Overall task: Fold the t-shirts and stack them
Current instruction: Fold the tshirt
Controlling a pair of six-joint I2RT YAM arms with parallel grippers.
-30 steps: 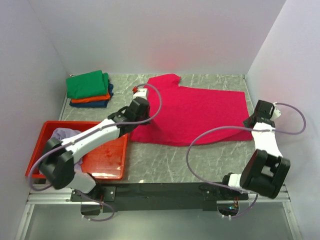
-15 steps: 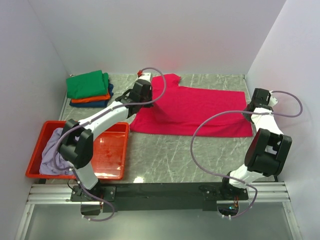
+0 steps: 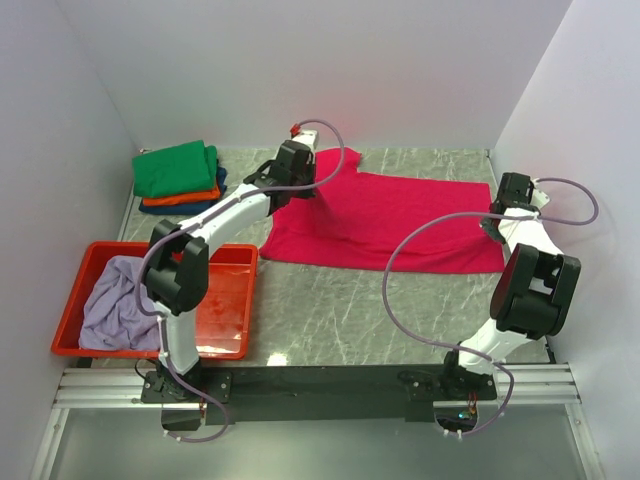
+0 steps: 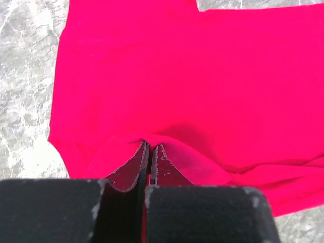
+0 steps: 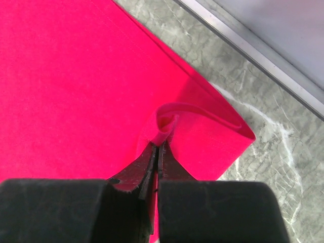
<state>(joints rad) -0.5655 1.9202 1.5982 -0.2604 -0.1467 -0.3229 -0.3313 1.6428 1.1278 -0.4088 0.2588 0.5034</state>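
A crimson-pink t-shirt (image 3: 390, 220) lies folded lengthwise across the back of the table. My left gripper (image 3: 303, 188) is shut on its cloth near the left sleeve; the wrist view shows the shirt (image 4: 192, 76) pinched at the fingertips (image 4: 150, 147). At the shirt's right end my right gripper (image 3: 497, 218) is shut on a puckered fold of the shirt (image 5: 66, 76) near its corner (image 5: 162, 144). Green (image 3: 178, 168), orange (image 3: 180, 198) and dark blue (image 3: 190, 209) t-shirts sit folded in a stack at the back left. A pale lavender t-shirt (image 3: 115, 305) lies crumpled in the tray.
The red plastic tray (image 3: 215, 310) stands at the front left, next to the left arm's base. White walls close in the table at the back and on both sides. A metal rail (image 5: 263, 66) runs along the right wall's foot.
Both grippers have carried the shirt's near edge toward the back, folding it over; the shirt now lies narrower. The left arm stretched far back, uncovering the lavender shirt in the tray.
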